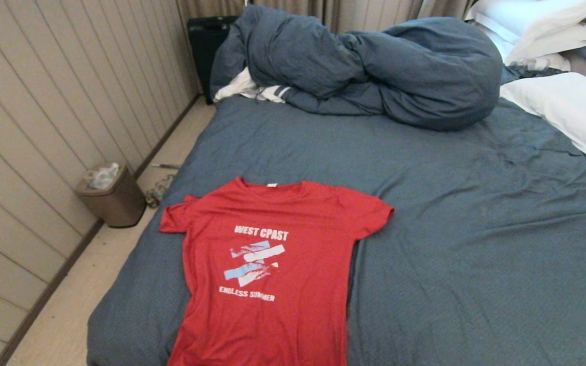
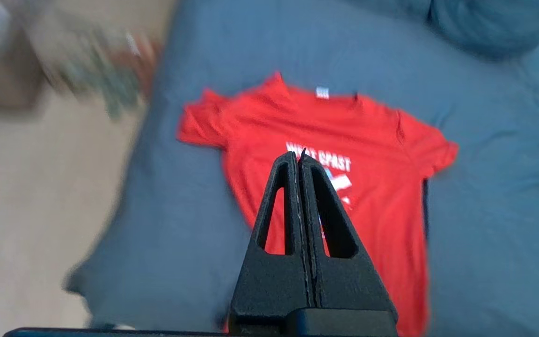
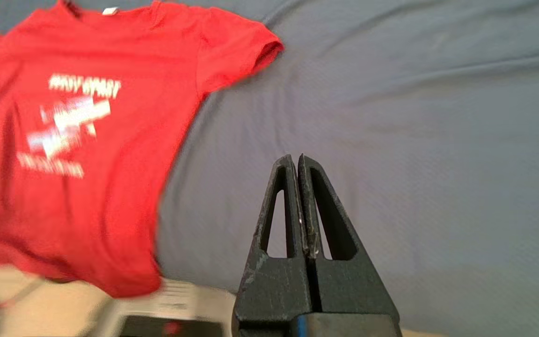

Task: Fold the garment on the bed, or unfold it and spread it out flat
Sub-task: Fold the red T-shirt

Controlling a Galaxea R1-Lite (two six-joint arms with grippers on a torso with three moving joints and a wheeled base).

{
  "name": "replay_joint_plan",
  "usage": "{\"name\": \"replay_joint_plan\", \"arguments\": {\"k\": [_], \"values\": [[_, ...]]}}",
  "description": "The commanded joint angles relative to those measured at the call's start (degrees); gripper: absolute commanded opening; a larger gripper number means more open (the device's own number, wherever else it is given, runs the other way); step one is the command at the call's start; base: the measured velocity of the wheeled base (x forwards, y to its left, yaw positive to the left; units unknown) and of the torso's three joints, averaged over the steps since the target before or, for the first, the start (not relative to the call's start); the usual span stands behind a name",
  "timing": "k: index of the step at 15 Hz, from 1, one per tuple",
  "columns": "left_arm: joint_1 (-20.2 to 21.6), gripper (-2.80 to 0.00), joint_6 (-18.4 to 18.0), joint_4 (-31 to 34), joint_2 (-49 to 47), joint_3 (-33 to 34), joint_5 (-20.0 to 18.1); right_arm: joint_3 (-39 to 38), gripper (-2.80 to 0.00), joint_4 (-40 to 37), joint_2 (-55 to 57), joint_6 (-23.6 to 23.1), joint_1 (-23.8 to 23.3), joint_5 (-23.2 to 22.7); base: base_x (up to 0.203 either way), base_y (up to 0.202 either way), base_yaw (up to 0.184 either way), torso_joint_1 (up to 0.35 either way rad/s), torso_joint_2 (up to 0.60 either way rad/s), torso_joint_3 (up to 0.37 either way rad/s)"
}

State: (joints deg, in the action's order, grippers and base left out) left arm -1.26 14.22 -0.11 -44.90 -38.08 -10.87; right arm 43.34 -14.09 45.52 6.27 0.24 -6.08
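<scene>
garment (image 1: 267, 269): spread flat, print up, on the bed (image 1: 476, 229)
left gripper (image 2: 300, 157): fingers clenched on nothing, hanging to the left of the garment
right gripper (image 3: 296, 159): fingers clenched, empty; garment off to their side

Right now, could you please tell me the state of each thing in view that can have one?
garment: spread flat, print up, hem hanging over the bed's edge.
bed: sheet wrinkled.
duvet: bunched in a heap.
waste bin: open, holding crumpled rubbish.
left gripper: fingers shut, holding nothing, to the left of the garment.
right gripper: fingers shut, holding nothing, above bare sheet.
</scene>
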Motion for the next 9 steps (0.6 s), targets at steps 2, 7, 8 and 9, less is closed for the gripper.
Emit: {"name": "replay_joint_plan", "arguments": {"k": [2, 7, 8, 9], "values": [[-0.1, -2.80, 1.7, 0.1, -25.9, -8.6, -1.3, 13.0, -2.80, 0.1, 29.7, 2.7, 0.0, -0.3, 0.000, 0.000, 0.000, 0.000, 0.00, 0.000], [-6.0, -2.80, 8.8, -6.5, -50.2, -16.3, -2.7, 40.5, -2.80, 0.0, 65.5, 7.0, -0.5, -0.6, 0.000, 0.000, 0.000, 0.000, 0.00, 0.000], [-7.3, -2.80, 9.3, -9.0, -53.1, -17.7, -2.3, 44.9, -2.80, 0.0, 69.7, 7.5, -0.5, -0.6, 0.000, 0.000, 0.000, 0.000, 0.00, 0.000], [-8.6, -2.80, 9.7, -10.5, -55.4, -19.9, -1.6, 48.1, -2.80, -0.1, 73.0, 8.1, -0.4, -0.7, 0.000, 0.000, 0.000, 0.000, 0.00, 0.000]]}}
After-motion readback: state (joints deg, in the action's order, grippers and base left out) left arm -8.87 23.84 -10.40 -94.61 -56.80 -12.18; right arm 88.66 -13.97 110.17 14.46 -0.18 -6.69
